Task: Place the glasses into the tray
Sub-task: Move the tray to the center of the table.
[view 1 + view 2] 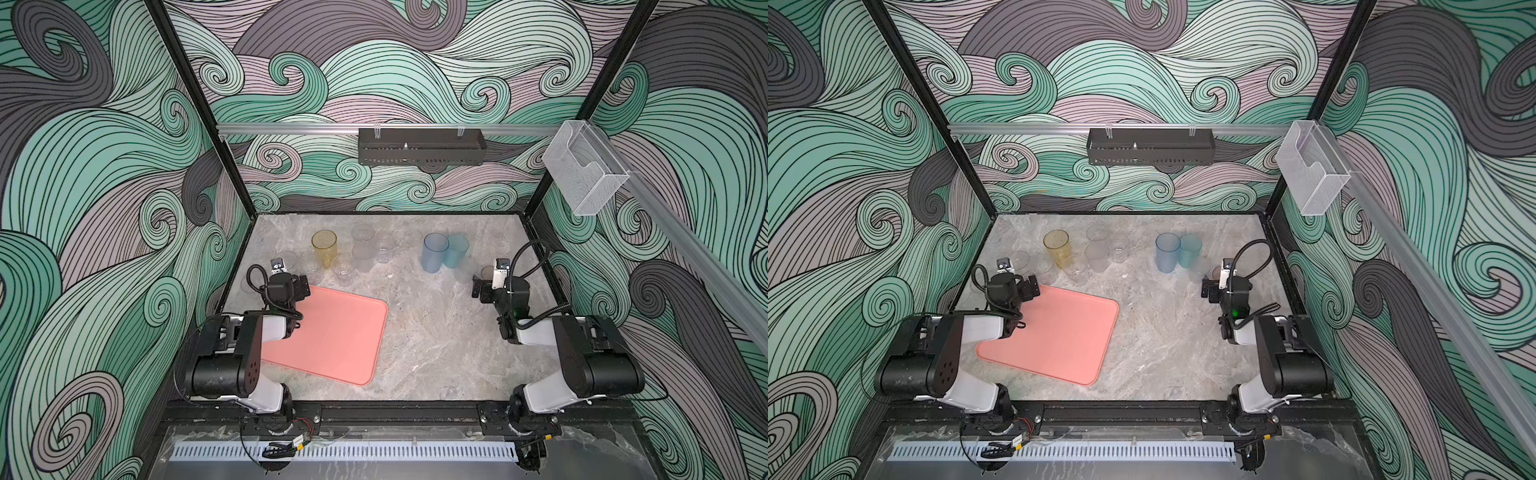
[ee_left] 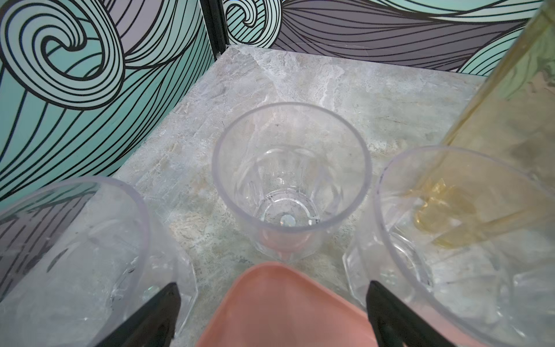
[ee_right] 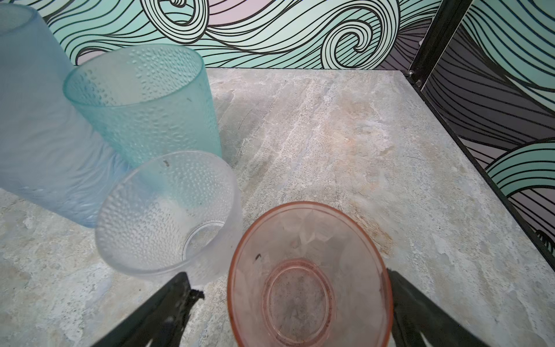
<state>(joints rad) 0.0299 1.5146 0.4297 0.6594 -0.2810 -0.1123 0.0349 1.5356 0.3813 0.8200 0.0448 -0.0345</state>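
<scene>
- The tray (image 1: 332,332) is seen bare in both top views. The glasses (image 1: 362,249) are left standing on the tabletop (image 1: 436,340) beyond the tray's far edge.
- The amber glass (image 1: 324,247) is found near that edge. The blue-violet glass (image 1: 434,251) and teal glass (image 1: 456,249) are stood well apart from the tray, toward the right arm (image 1: 582,353).
- The left gripper (image 2: 273,288) is held wide and empty over the tray's far corner, apparently so that the short clear glass (image 2: 291,180) just beyond it can be taken.
- The right gripper (image 3: 286,275) is likewise spread wide. The reddish glass (image 3: 309,270) is bracketed by its jaws but not clamped.
- That bracketing is shown only in the right wrist view; in the top views the reddish glass is mostly hidden.
</scene>
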